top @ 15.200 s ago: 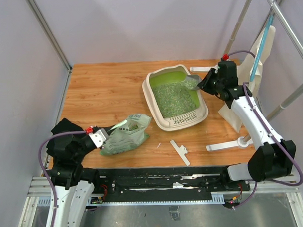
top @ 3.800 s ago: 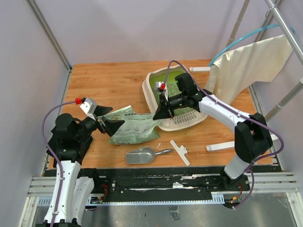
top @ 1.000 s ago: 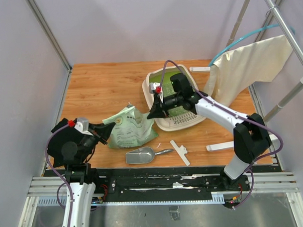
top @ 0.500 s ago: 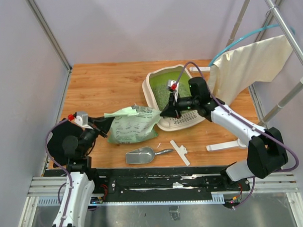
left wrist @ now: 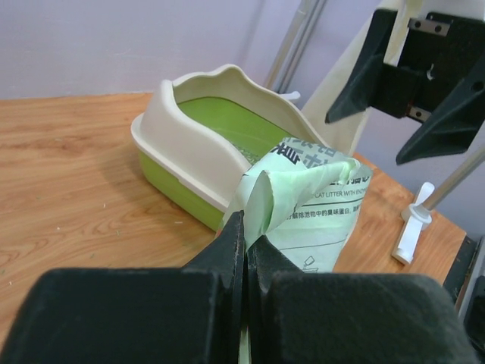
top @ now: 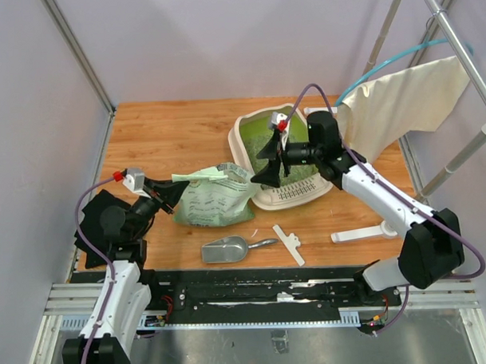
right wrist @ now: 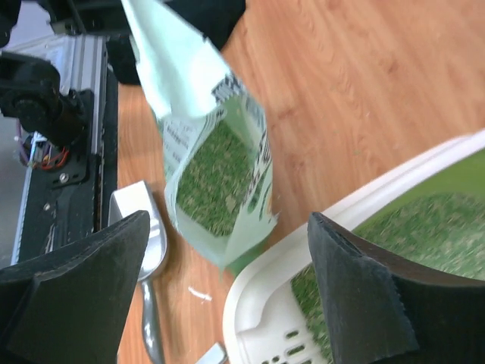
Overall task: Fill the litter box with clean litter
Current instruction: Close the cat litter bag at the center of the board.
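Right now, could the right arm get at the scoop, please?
Probably yes: the right claw is open and empty, and the scoop lies bare on the table, just clear of the bag.

Left arm (top: 115, 294) rises from its base with the elbow folded back and the wrist pointing toward the other arm. The left gripper (top: 168, 193) has its jaws pressed together on a folded edge of the light green bag (top: 213, 202). Right arm (top: 381, 195) stretches forward and inward, bent sharply at the elbow; the right gripper (top: 268, 162) hangs in the air, jaws spread wide, holding nothing.
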`<state>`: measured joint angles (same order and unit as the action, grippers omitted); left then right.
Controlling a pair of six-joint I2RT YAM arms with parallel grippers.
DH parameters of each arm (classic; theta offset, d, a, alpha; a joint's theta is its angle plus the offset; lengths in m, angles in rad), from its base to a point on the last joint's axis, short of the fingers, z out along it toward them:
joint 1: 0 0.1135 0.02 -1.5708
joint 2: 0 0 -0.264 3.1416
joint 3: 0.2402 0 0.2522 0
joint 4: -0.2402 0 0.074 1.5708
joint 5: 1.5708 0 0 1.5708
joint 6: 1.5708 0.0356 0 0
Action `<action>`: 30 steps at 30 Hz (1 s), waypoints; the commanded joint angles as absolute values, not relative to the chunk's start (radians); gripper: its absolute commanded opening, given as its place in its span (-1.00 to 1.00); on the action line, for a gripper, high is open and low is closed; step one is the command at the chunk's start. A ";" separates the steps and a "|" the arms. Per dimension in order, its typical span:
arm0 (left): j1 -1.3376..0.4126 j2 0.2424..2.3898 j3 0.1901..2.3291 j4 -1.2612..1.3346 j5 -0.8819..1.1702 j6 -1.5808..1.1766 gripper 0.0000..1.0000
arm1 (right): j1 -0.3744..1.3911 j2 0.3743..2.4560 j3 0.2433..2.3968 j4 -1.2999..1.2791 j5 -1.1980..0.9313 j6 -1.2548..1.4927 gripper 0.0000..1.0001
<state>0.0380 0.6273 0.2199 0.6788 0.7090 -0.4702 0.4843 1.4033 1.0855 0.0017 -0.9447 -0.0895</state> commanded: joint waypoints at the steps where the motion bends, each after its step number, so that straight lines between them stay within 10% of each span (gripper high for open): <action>1: 0.044 0.558 0.258 0.868 0.661 -0.506 -0.99 | 0.543 1.426 1.187 -0.034 -0.887 -0.173 0.79; 18: 0.044 0.509 0.241 0.794 0.691 -0.483 -0.99 | 0.811 1.606 1.387 0.029 -0.726 -0.481 0.85; 22: 0.044 0.510 0.242 0.790 0.687 -0.474 -0.99 | 0.848 1.675 1.446 -0.002 -0.739 -0.503 0.53; 30: 0.044 0.496 0.243 0.737 0.659 -0.430 -0.73 | 0.852 1.690 1.495 -0.044 -0.739 -0.465 -0.88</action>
